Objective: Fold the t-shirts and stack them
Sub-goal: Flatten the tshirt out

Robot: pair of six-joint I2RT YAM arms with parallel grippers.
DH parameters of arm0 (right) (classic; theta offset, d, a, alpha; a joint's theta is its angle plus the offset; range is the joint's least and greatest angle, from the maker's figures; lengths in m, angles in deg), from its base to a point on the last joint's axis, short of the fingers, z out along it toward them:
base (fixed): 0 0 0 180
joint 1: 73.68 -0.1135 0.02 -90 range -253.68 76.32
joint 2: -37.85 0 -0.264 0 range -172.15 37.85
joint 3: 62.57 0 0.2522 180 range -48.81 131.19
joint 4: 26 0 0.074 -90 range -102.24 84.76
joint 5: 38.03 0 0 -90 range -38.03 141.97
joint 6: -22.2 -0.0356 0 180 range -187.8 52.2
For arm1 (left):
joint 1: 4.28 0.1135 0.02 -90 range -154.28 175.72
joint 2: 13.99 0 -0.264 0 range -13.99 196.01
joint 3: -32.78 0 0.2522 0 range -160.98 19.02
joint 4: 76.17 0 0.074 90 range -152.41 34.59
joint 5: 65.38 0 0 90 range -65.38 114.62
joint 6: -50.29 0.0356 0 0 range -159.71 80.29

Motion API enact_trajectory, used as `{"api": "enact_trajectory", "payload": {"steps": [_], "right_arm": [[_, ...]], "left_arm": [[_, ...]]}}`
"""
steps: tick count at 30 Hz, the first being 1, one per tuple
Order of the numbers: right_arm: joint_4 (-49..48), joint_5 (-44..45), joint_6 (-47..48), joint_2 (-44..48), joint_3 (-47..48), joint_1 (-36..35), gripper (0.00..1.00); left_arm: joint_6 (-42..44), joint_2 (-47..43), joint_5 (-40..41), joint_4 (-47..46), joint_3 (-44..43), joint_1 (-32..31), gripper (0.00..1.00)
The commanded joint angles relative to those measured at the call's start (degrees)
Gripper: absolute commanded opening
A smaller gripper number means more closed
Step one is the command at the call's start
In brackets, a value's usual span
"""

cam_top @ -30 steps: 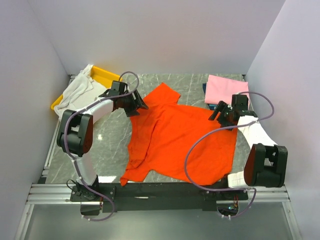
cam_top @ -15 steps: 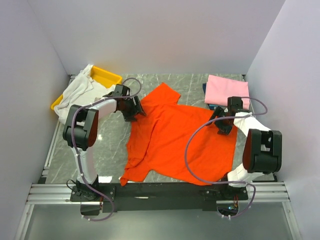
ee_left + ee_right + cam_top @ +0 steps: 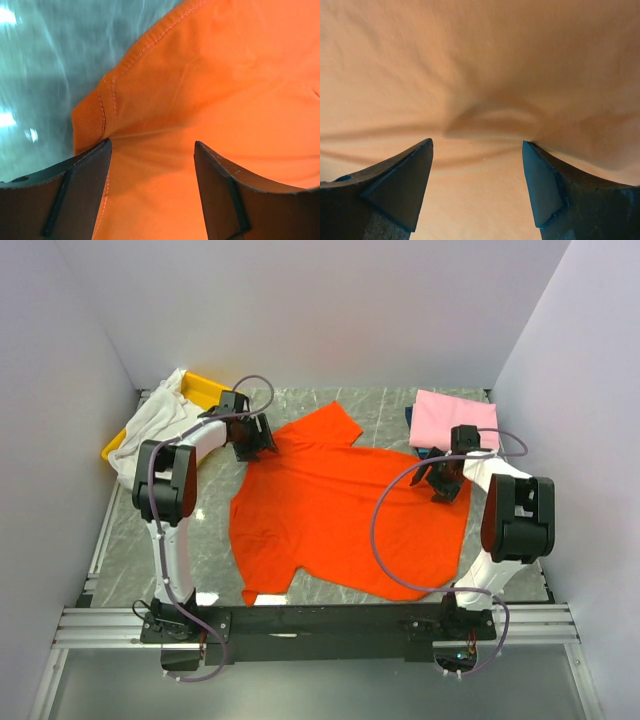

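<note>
The orange-red t-shirt (image 3: pixel 340 515) lies spread almost flat in the middle of the marble table, one sleeve (image 3: pixel 325 427) pointing to the back. My left gripper (image 3: pixel 253 436) stands open on its back-left edge; the left wrist view shows the jaws wide apart (image 3: pixel 152 144) with flat orange cloth (image 3: pixel 225 90) and a stitched hem between them. My right gripper (image 3: pixel 446 480) is open on the shirt's back-right part, over a small wrinkle (image 3: pixel 490 117). A folded pale pink t-shirt (image 3: pixel 452 418) lies on a dark blue one (image 3: pixel 412 416) at the back right. The white t-shirt (image 3: pixel 160 420) is heaped at the back left.
A yellow tray (image 3: pixel 208 390) sits under the white shirt in the back-left corner. Walls close in the table on the left, back and right. Bare marble (image 3: pixel 200 530) shows left of the orange shirt, and the metal rail (image 3: pixel 320 625) runs along the near edge.
The orange shirt's bunched left side has been drawn out to the left and now lies flatter. My left gripper moved back and left; my right gripper shifted a little nearer.
</note>
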Motion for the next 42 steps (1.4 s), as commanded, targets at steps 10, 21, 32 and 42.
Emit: {"api": "enact_trajectory", "payload": {"steps": [10,21,32,42], "right_arm": [[3.26,2.12,-0.53,-8.79,10.86,-1.21,0.79],[6.51,1.42,1.05,-5.29,17.19,-7.53,0.78],[5.99,1.86,-0.88,6.49,7.71,-12.28,0.79],[2.4,-0.07,-2.99,8.08,-1.87,-15.19,0.78]], "left_arm": [[8.57,12.93,4.06,4.73,-19.23,0.77,0.74],[5.59,6.18,0.99,2.8,-25.57,0.68,0.74],[1.9,-13.77,-0.77,-0.01,0.31,0.5,0.74],[-3.29,-19.5,-4.29,-6.61,17.85,0.59,0.74]]}}
